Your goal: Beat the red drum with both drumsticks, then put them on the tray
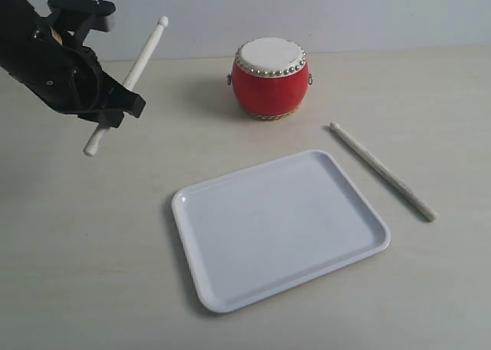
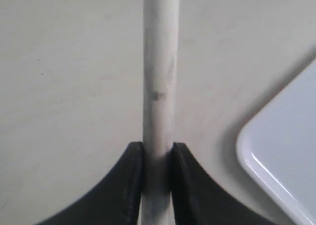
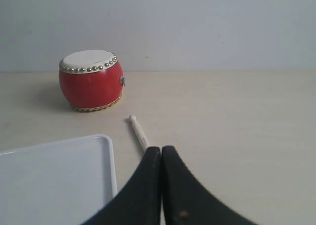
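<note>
The red drum (image 1: 270, 79) stands upright at the far middle of the table (image 1: 92, 250), cream skin facing up, with nothing touching it. Nearer than the drum lies the tray (image 1: 280, 227), flat on the table and turned a little askew, with nothing in it; drum and tray are apart.

The loose drumstick (image 1: 381, 170) lies flat on the table just to the right of the tray, close to its far right corner but clear of the rim. Its small rounded tip points far and left, toward the drum without reaching it, and its thicker end lies near and right.

The raised drumstick (image 1: 146, 52) is off the table at the far left, well apart from the drum. It is tilted, its rounded tip up and to the right and its butt sticking out below. The left gripper (image 2: 158, 161) is clamped on its lower shaft, one finger pressed to each side.

The right gripper (image 3: 161, 151) has its fingers pressed together with nothing between them. In the right wrist view the loose drumstick's tip shows just beyond them; the rest of the stick is hidden behind the fingers.
</note>
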